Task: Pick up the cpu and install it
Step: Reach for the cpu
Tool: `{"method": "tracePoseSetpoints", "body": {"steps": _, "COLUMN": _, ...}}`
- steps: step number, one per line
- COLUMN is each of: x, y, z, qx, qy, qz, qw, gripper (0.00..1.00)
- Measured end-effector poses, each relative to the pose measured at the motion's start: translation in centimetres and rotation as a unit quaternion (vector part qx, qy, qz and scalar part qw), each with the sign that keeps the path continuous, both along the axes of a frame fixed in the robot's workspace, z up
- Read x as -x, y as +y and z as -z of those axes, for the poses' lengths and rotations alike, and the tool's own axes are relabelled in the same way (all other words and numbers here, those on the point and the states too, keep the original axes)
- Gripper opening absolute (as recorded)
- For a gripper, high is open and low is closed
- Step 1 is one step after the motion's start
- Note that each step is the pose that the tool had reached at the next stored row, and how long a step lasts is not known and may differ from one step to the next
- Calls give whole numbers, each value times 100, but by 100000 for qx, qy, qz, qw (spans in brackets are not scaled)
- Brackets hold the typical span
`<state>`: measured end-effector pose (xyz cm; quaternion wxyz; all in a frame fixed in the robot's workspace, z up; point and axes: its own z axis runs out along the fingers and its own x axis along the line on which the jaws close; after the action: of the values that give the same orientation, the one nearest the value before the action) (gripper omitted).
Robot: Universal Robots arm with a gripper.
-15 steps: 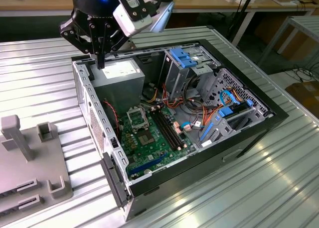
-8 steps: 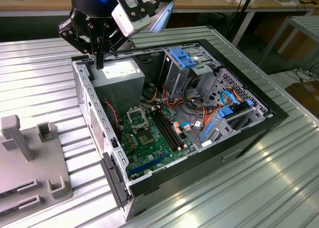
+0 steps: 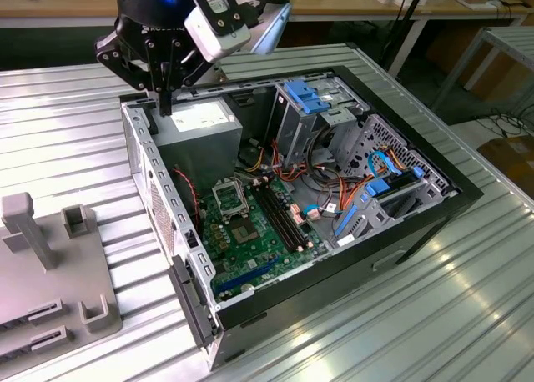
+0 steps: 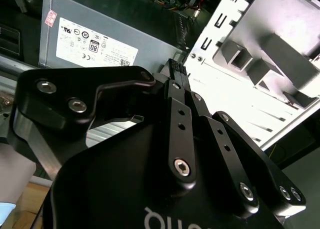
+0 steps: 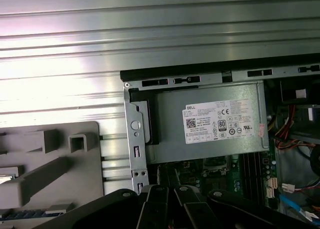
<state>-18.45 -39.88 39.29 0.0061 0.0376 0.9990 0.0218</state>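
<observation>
Black end effector (image 3: pixel 163 108), clenched tight, hangs upper left in the exterior view; below it, power supply (image 3: pixel 200 119) at the open case's (image 3: pixel 155 182) corner. Cpu: not in the grip.

Gripper (image 3: pixel 164 105): it holds nothing.
Grey fixture (image 3: pixel 50 282): cut off at the exterior view's left.

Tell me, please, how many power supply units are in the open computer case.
1. The grey power supply unit sits in a corner of the computer case, at the exterior view's upper left, below the gripper; both wrist views show its white label.
</observation>
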Motion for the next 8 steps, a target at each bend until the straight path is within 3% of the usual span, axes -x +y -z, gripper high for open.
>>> {"method": "tracePoseSetpoints", "body": {"steps": 8, "x": 54, "y": 0, "z": 0, "qx": -1, "qy": -1, "qz": -6, "qw": 100000, "gripper": 11}}
